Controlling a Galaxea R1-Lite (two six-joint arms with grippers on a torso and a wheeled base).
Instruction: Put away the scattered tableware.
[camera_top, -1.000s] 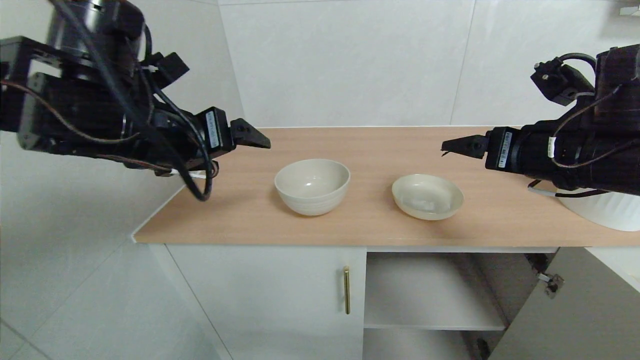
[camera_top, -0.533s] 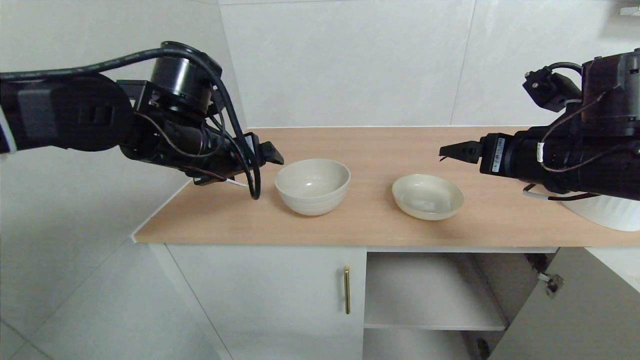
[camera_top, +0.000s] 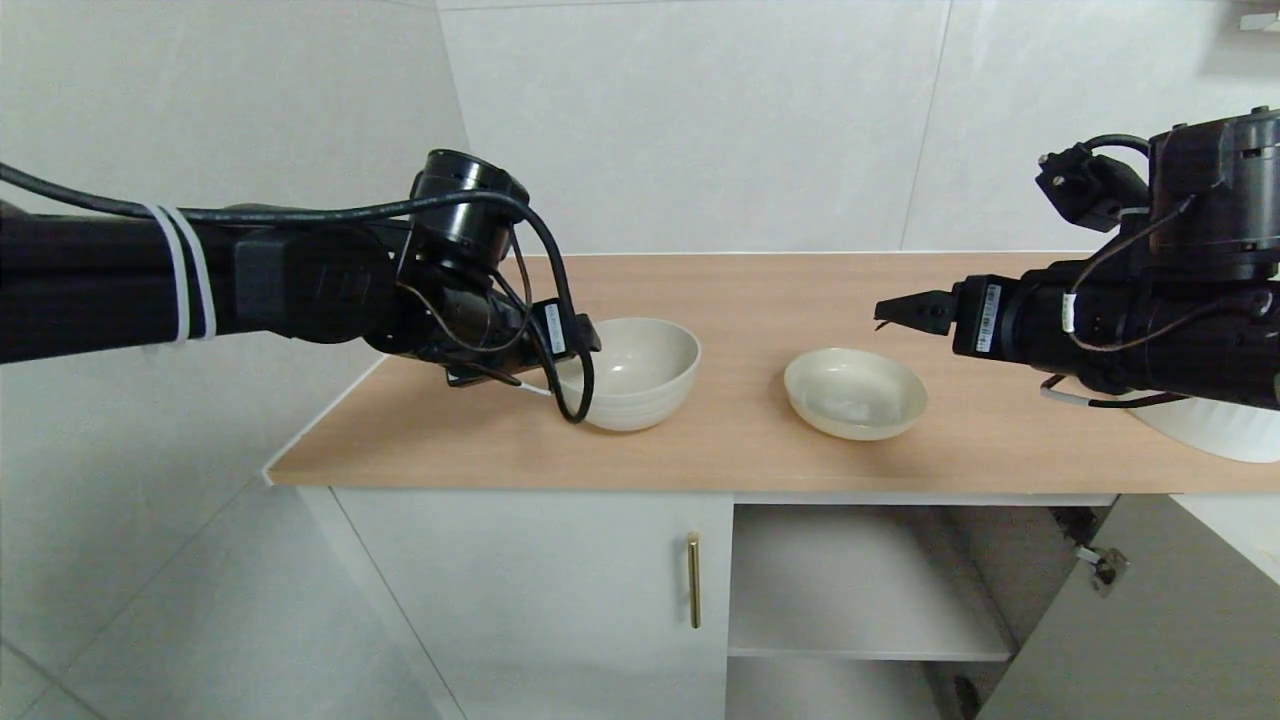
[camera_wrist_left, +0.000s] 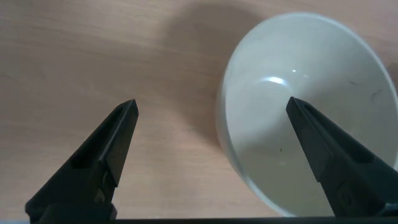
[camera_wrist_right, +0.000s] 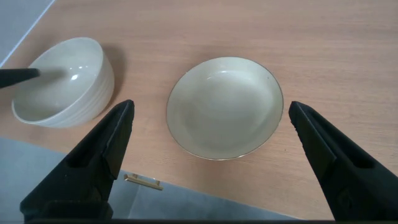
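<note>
A deep cream bowl (camera_top: 630, 372) (camera_wrist_left: 311, 112) (camera_wrist_right: 62, 84) stands on the wooden counter (camera_top: 740, 290). To its right sits a shallow cream bowl (camera_top: 855, 392) (camera_wrist_right: 224, 109). My left gripper (camera_top: 588, 340) (camera_wrist_left: 211, 104) is open at the deep bowl's left rim. One finger (camera_wrist_left: 323, 149) is over the bowl's inside, the other (camera_wrist_left: 112, 155) over the table outside it. My right gripper (camera_top: 892, 310) (camera_wrist_right: 211, 107) hangs open above the shallow bowl's far right side, apart from it.
A white ribbed container (camera_top: 1215, 425) stands on the counter's right end under the right arm. Below, the right cabinet compartment is open and shows a shelf (camera_top: 860, 600). The left door with a gold handle (camera_top: 692, 580) is closed. The counter's left edge (camera_top: 275, 470) is close by.
My left arm has stretched right and down, bringing its gripper from above the counter's left part to the deep bowl's rim. The right gripper has crept slightly left.
</note>
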